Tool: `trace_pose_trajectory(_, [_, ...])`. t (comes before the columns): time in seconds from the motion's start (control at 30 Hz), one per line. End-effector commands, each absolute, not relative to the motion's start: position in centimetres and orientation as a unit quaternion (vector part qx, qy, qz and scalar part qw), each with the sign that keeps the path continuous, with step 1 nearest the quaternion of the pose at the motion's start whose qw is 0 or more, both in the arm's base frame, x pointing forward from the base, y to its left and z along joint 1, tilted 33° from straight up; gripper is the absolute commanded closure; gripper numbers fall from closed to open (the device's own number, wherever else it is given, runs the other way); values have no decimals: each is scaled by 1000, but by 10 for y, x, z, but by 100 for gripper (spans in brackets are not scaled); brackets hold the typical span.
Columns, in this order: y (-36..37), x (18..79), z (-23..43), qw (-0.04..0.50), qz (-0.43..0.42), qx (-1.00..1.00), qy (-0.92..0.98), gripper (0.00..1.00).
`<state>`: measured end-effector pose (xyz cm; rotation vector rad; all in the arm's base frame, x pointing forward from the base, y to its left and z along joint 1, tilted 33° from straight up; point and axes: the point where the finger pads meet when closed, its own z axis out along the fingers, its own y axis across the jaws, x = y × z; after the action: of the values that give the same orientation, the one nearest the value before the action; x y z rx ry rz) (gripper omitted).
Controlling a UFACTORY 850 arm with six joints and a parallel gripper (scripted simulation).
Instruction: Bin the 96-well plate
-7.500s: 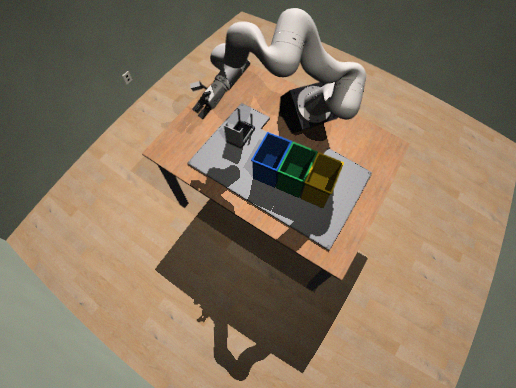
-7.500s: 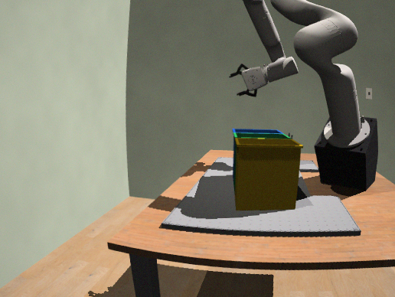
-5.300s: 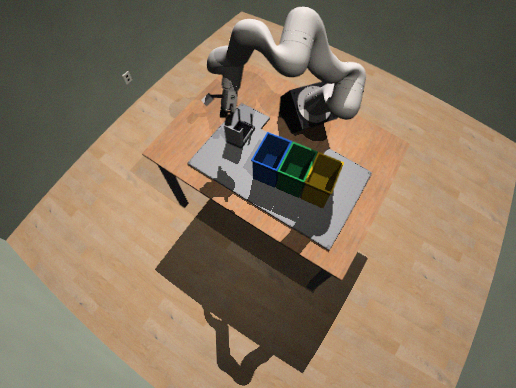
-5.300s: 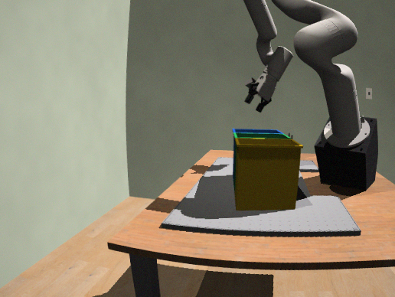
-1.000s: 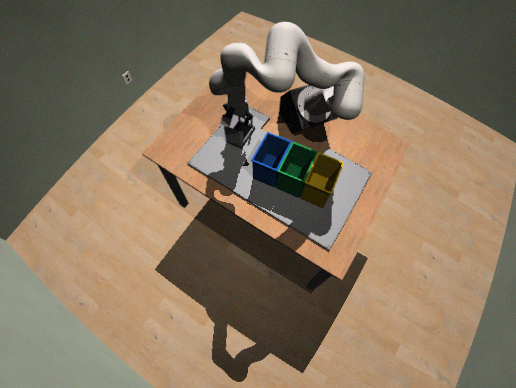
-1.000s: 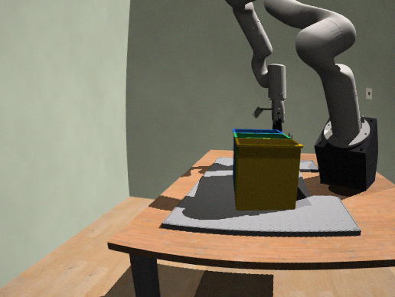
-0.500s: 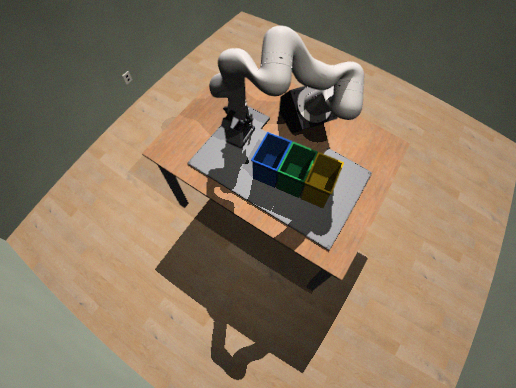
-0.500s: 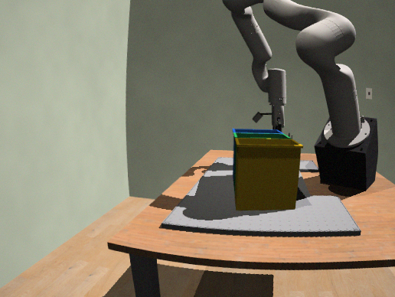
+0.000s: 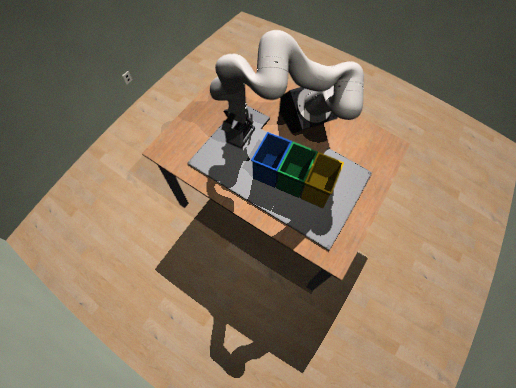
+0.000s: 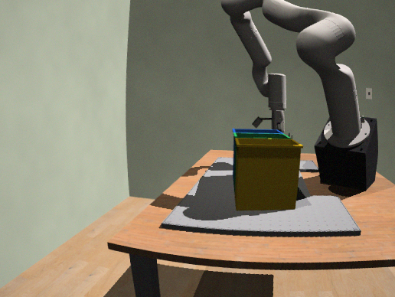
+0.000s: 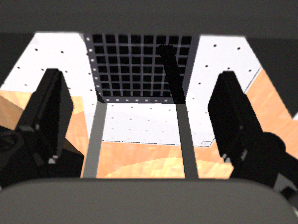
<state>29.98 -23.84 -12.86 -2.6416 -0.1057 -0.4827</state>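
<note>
jaws over the rack

my gripper (image 11: 141, 88) hangs low over rack k1 (image 11: 186, 140), jaws wide with nothing between them. the upper plate (image 11: 140, 65) lies on the rack, its dark grid of wells below me. the green bin (image 9: 296, 167) stands between blue and yellow on the bench (image 9: 370, 145).

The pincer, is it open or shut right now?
Open. In the wrist view the pincer has its two dark fingers standing far apart, nothing between them, above the gridded plate.

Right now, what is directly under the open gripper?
Under the open gripper the wrist view shows a dark gridded 96-well plate on grey rack rails, over the dotted mat. The lower plate, if present, is hidden.
</note>
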Motion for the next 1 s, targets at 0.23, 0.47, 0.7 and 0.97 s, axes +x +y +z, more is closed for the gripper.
trace_pose_trajectory(0.23, [-230, 307, -145, 224, -176, -958, -38, 0])
trace_pose_trajectory(0.47, [-227, 309, -152, 224, -176, -958, -38, 0])
trace_pose_trajectory(0.7, [-226, 310, -154, 224, -176, -958, -38, 0])
trace_pose_trajectory(0.97, [-226, 310, -154, 224, -176, -958, -38, 0])
